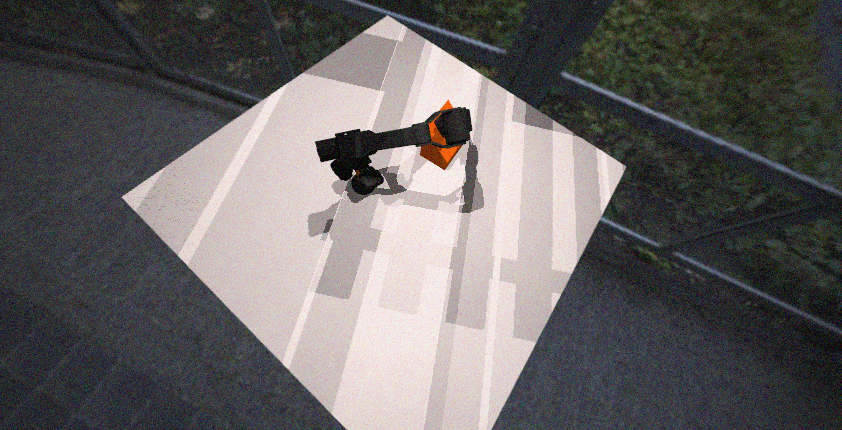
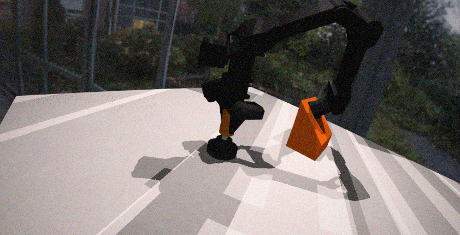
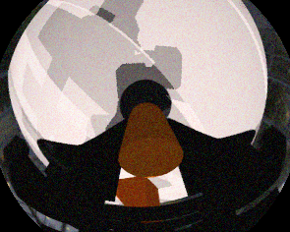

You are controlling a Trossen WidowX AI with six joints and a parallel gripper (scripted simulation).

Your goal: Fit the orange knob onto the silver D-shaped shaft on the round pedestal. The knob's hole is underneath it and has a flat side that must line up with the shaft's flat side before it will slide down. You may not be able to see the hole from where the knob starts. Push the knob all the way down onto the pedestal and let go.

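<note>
The orange knob (image 2: 225,123) (image 3: 148,147) is upright between the fingers of my gripper (image 2: 228,117) (image 3: 145,123), which is shut on it. The silver shaft (image 2: 224,137) shows as a short stub between the knob's underside and the black round pedestal (image 2: 222,149) (image 3: 145,91). The knob sits over the shaft, with a gap between it and the pedestal's top. The knob's hole and the flat sides are hidden. In the top view the fingers cover most of the knob.
An orange wedge-shaped block (image 1: 443,155) (image 2: 304,136) stands at the arm's base, and part of it shows low in the wrist view (image 3: 139,192). The pale striped table top (image 1: 406,332) (image 2: 80,123) carries shadows of the arm.
</note>
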